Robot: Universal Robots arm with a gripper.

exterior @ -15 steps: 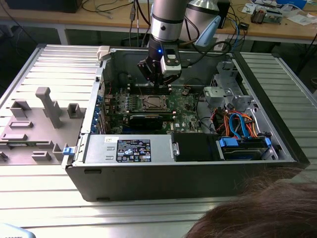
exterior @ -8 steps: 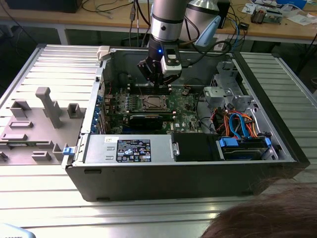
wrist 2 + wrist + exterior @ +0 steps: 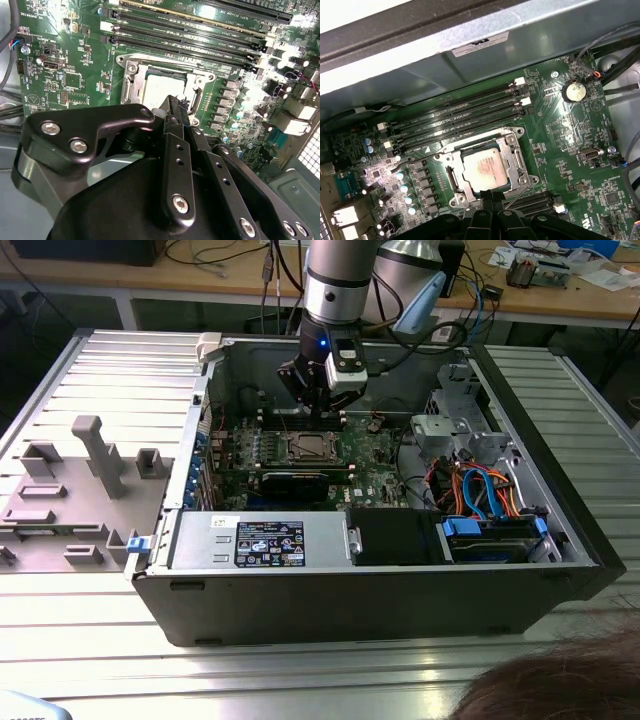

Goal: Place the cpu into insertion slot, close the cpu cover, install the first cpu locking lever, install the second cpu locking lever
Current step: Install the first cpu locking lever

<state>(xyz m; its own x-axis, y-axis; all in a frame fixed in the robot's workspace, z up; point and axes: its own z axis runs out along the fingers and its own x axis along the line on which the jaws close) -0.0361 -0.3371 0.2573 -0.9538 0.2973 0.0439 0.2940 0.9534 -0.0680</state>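
Observation:
The cpu [image 3: 482,169] lies flat in the insertion slot [image 3: 454,186] on the green board, its silvery top facing up. The cpu cover [image 3: 514,155] lies down around it as a metal frame. In both wrist views my gripper [image 3: 488,198] hovers at the socket's edge with its black fingers pressed together. A thin wire lever [image 3: 522,187] runs along that edge close to the fingertips; whether they touch it I cannot tell. In the second wrist view the cpu [image 3: 162,86] shows just past the gripper [image 3: 172,106]. The exterior view shows the gripper [image 3: 316,412] just behind the slot [image 3: 308,447].
The board sits inside an open computer case [image 3: 370,590] on a ribbed metal table. Long black memory slots [image 3: 460,117] run beside the socket. Cables and a drive cage [image 3: 480,490] fill the exterior view's right. A grey fixture [image 3: 95,455] stands at that view's left.

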